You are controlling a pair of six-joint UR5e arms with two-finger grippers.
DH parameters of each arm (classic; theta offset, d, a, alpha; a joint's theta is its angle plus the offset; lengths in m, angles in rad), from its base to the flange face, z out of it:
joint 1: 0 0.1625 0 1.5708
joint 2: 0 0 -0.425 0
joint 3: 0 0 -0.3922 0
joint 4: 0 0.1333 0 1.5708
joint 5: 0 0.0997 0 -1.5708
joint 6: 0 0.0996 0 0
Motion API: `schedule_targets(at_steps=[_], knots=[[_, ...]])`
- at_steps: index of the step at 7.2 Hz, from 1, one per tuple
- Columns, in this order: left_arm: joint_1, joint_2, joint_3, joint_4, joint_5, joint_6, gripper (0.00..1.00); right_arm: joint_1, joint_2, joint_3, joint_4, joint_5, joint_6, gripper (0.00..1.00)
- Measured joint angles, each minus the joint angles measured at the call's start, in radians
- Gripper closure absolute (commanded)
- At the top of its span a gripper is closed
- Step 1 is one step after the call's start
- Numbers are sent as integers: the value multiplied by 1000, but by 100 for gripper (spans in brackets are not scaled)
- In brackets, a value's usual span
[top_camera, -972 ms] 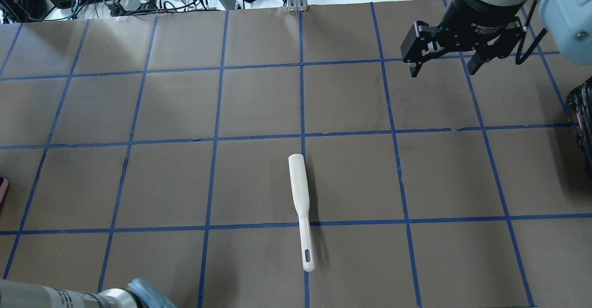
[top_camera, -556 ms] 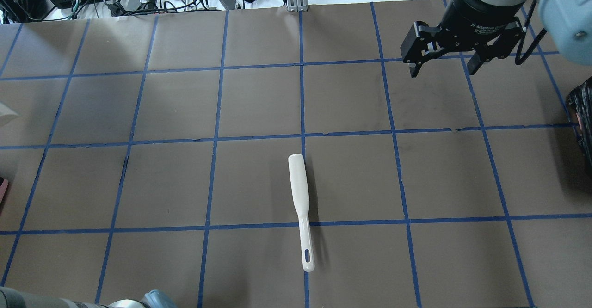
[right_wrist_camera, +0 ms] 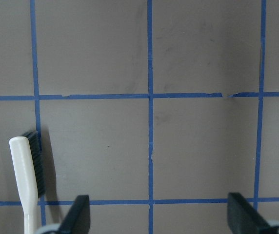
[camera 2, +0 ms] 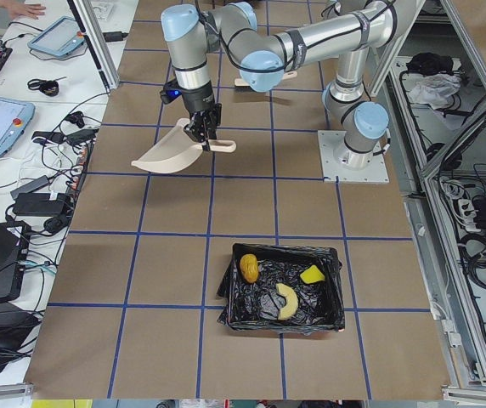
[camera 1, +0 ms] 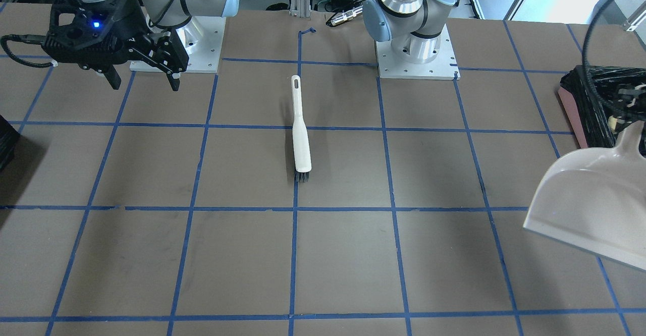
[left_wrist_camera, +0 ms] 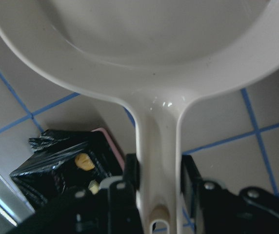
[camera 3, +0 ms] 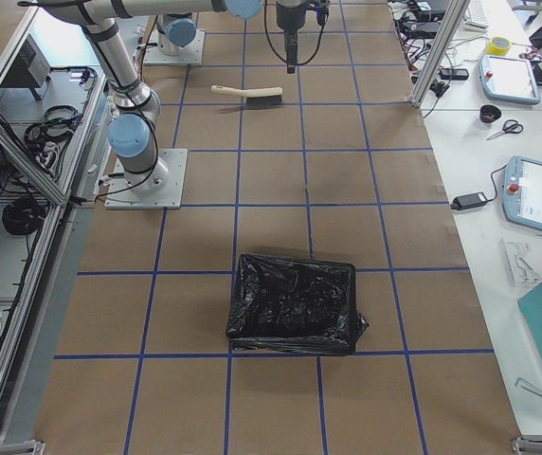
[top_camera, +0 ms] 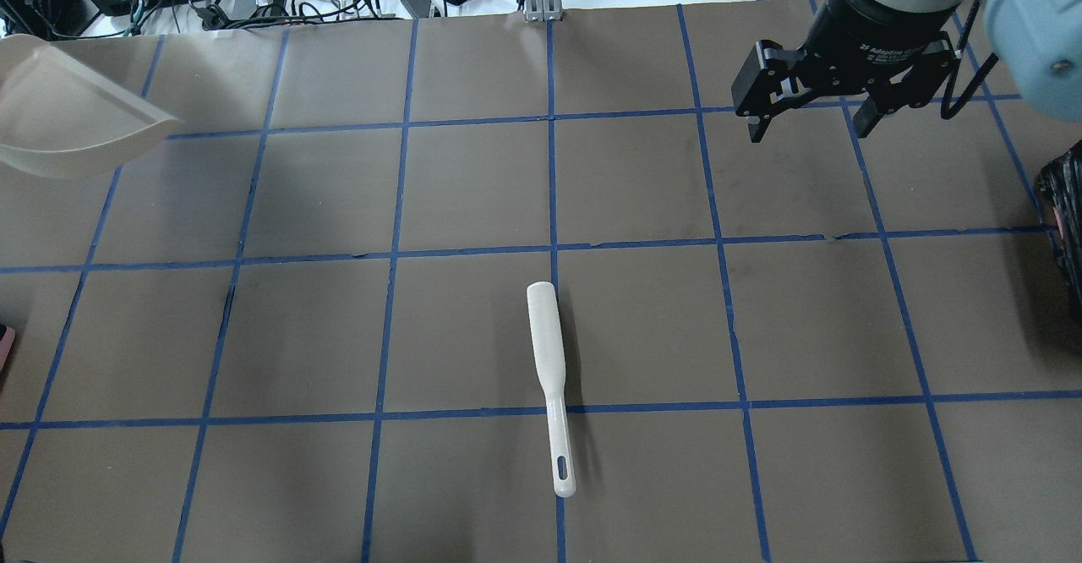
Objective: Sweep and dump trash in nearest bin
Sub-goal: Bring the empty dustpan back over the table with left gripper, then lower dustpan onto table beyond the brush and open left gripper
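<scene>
The trash lies inside the bin point(camera 2: 328, 289), pink and lined with a black bag: a golden-brown lump point(camera 2: 249, 267), a tan croissant twist point(camera 2: 285, 300) and a yellow-green cube point(camera 2: 313, 274). My left gripper point(left_wrist_camera: 159, 180) is shut on the handle of a beige dustpan point(left_wrist_camera: 144, 44), held in the air beyond the bin. The dustpan also shows in the overhead view point(top_camera: 68, 115) and the front view point(camera 1: 590, 200). The bin point(camera 1: 595, 104) sits at the table's left end. My right gripper point(top_camera: 811, 128) is open and empty, high over the far right.
A white hand brush point(top_camera: 548, 368) with dark bristles lies at the table's middle, handle toward the robot; it also shows in the right wrist view point(right_wrist_camera: 25, 180). A second black-bagged container point(camera 3: 295, 303) stands at the table's right end. Cables and boxes line the far edge.
The dustpan has come into the overhead view at the upper left. The left arm's elbow has left the bottom left corner. The right arm and the brush have not moved.
</scene>
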Motion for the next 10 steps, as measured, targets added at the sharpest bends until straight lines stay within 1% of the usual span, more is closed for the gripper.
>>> schedule_targets(at_steps=[2,3,5,7,10], knots=[[-151,-4,-15,-33,-80,-263,100,0,0,0,0,0,-1,0],[-231,-17,-30,-29,-129,-387,100,1,0,0,0,1,-1,0],[-377,-61,-56,22,-207,-616,100,3,0,-1,0,0,-2,0],[-506,-128,-62,103,-235,-723,100,3,-1,-1,0,0,-3,0],[-644,-248,-63,262,-278,-855,100,4,0,-1,0,0,-3,0]])
